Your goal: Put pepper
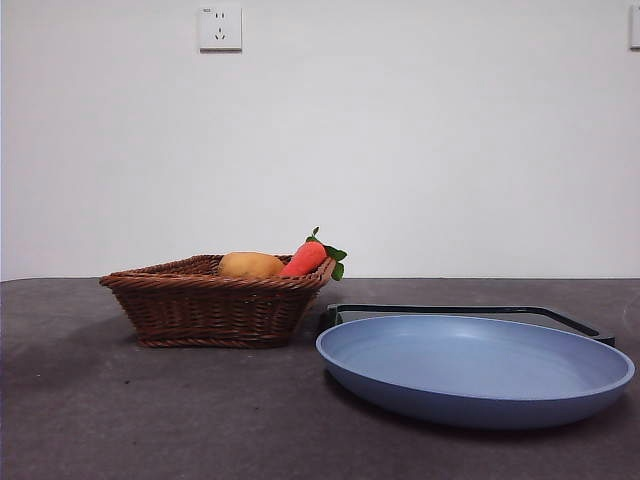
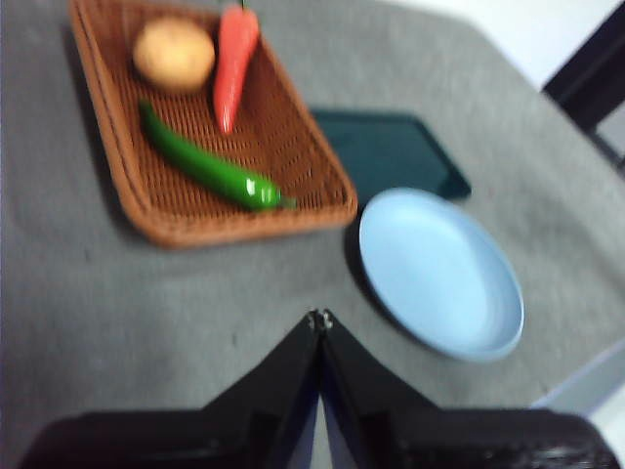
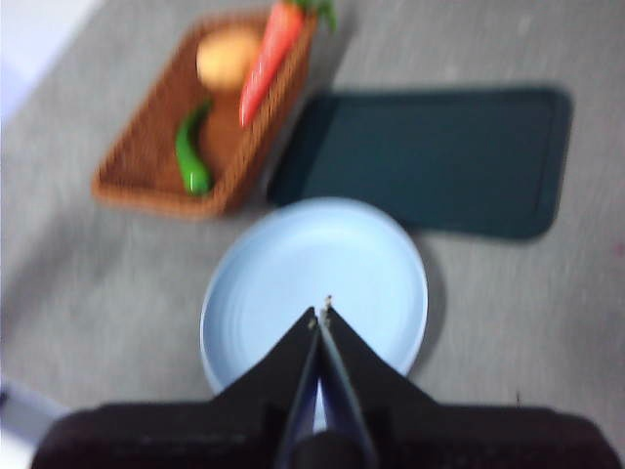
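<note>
Even, diffuse lighting is seen in the front view, which is sharp; soft shadows are cast on the dark grey tabletop [image 1: 80, 400] beneath the brown woven wicker basket [image 1: 215, 310] and the shallow light-blue round plate [image 1: 475, 365]. Both wrist views are blurred throughout. A small highlight is shown on the long glossy green pepper [image 2: 205, 166].

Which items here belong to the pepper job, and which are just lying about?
Job:
- green pepper, lying in the wicker basket
- left end effector, shut, above bare table short of the basket
- right end effector, shut, over the blue plate

Lying about:
- carrot and potato, both in the basket
- dark tray
- wall socket
</note>
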Robot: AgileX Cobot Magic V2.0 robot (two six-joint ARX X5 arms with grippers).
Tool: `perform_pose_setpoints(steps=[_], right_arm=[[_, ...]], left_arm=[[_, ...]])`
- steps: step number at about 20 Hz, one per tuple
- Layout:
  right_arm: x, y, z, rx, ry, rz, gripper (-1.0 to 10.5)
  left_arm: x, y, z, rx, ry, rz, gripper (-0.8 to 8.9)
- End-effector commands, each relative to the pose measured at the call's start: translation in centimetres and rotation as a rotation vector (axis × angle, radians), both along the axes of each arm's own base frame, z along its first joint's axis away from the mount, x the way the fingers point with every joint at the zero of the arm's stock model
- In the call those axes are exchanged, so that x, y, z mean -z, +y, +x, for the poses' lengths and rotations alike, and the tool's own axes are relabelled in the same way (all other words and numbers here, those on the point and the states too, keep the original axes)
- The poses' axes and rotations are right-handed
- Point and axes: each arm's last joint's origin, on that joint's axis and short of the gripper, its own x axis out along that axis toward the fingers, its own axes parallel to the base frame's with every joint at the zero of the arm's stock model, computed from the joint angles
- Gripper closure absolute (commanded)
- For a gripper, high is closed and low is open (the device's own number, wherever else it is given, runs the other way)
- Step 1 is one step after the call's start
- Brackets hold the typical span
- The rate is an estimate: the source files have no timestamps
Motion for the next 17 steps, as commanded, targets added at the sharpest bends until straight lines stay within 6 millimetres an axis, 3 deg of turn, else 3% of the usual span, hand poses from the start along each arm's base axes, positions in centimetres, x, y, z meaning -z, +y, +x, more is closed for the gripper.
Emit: perform_pose_setpoints(steps=[1,4,6,8,13,17], right_arm=[[-0.3,0.1,0.0,-0.063,0.013,-0.069,9.4],[-0.1,0.1,0.2,-0.063,0.033,-0.069,9.3],[-0.1,0.1,0.2,-0.062,0.036,-0.068,8.7],[0.0,0.1,0.4,-0.053,0.054,-0.058,6.8],[0.8,0.1,1.9,-0.055,0.128,-0.057,6.5],[2.7,0.5,5.3,-0.07,0.254,-0.061,6.5]], left_arm=[[-0.4,0.0,-0.2,0.039,-0.03,0.046,8.07],[-0.4,0.0,-0.2,0.037,-0.031,0.046,7.92],[-0.4,0.0,-0.2,0.031,-0.026,0.042,6.23],[-0.4,0.0,-0.2,0.028,-0.024,0.041,4.77],[-0.5,0.0,-0.2,0.023,-0.013,0.025,4.77],[-0.5,0.0,-0.2,0.024,-0.015,0.025,4.77]])
